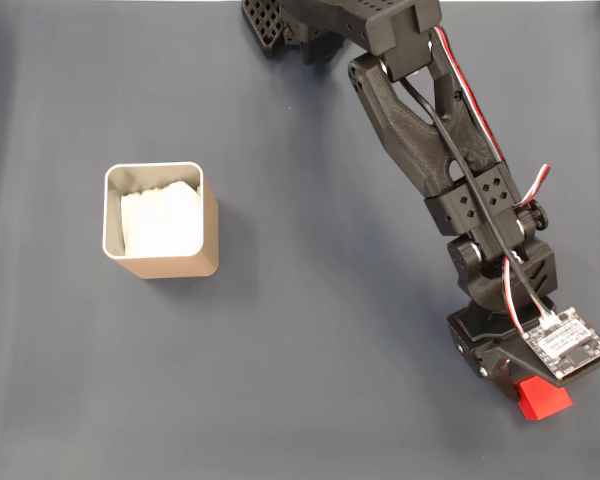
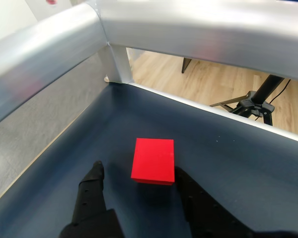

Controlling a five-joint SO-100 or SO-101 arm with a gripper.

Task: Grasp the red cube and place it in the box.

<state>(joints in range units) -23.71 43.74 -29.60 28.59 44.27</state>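
The red cube point(image 1: 543, 399) is seen in the fixed view at the lower right of the dark blue table point(image 1: 310, 350), partly hidden under the black arm point(image 1: 440, 140) and its small circuit board point(image 1: 570, 345). In the wrist view the cube point(image 2: 152, 160) lies flat on the table between the two black fingers point(image 2: 92, 191) of the gripper point(image 2: 139, 174). The jaws are held apart: the right-hand finger in that view is close against the cube's lower right corner (whether it actually touches cannot be told), while a clear gap is left between the left-hand finger and the cube. The cube is not lifted.

The box point(image 1: 161, 220) is set well apart from the cube, at the left of the table in the fixed view, upright, with white lining visible inside. Silver metal rails point(image 2: 139, 29) and a wooden floor point(image 2: 213, 79) with a black tripod base point(image 2: 253, 104) are seen beyond the table edge in the wrist view.
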